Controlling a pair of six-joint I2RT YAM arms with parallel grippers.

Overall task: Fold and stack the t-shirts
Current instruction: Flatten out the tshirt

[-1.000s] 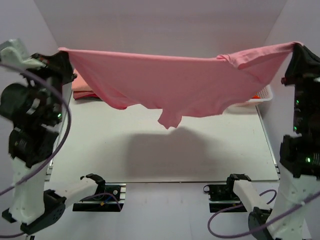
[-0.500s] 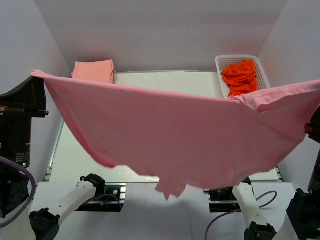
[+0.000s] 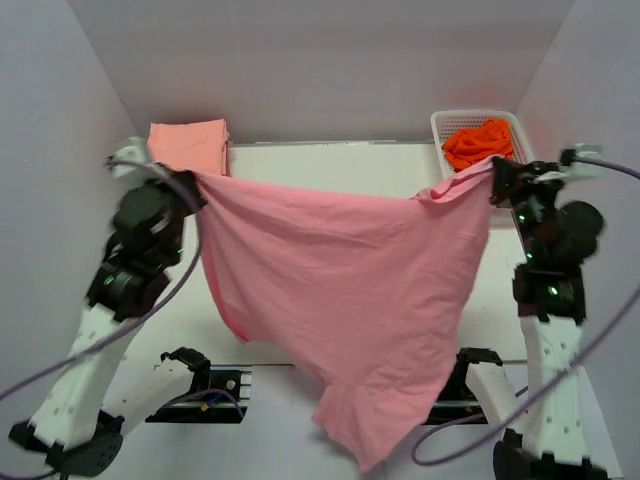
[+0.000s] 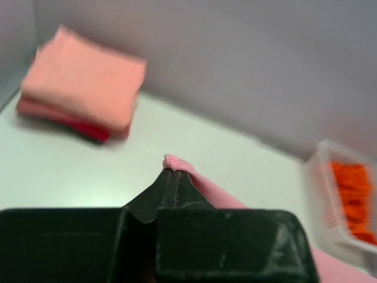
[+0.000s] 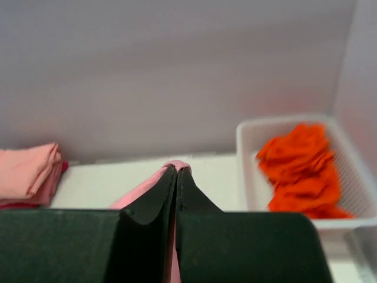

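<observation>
A rose-pink t-shirt (image 3: pixel 340 290) hangs spread in the air between both arms, its lower end drooping toward the near edge. My left gripper (image 3: pixel 196 182) is shut on its left corner, and pink cloth (image 4: pixel 179 166) pokes out past the shut tips (image 4: pixel 169 173). My right gripper (image 3: pixel 492 170) is shut on the right corner, with pink cloth (image 5: pixel 141 186) at the tips (image 5: pixel 177 171). A folded stack of salmon-peach shirts (image 3: pixel 187 143) lies at the back left, seen as a stack (image 4: pixel 82 82) with a red layer beneath. Orange-red shirts (image 3: pixel 478 142) lie in the basket.
A white lattice basket (image 3: pixel 440 125) stands at the back right, also in the right wrist view as a basket (image 5: pixel 247 153). White walls close in the back and both sides. The pale table (image 3: pixel 330 165) shows behind the hanging shirt.
Both arms have swung down and inward from a wide, high spread. The pink shirt, stretched taut before, now hangs lower and narrower with its bottom drooping forward.
</observation>
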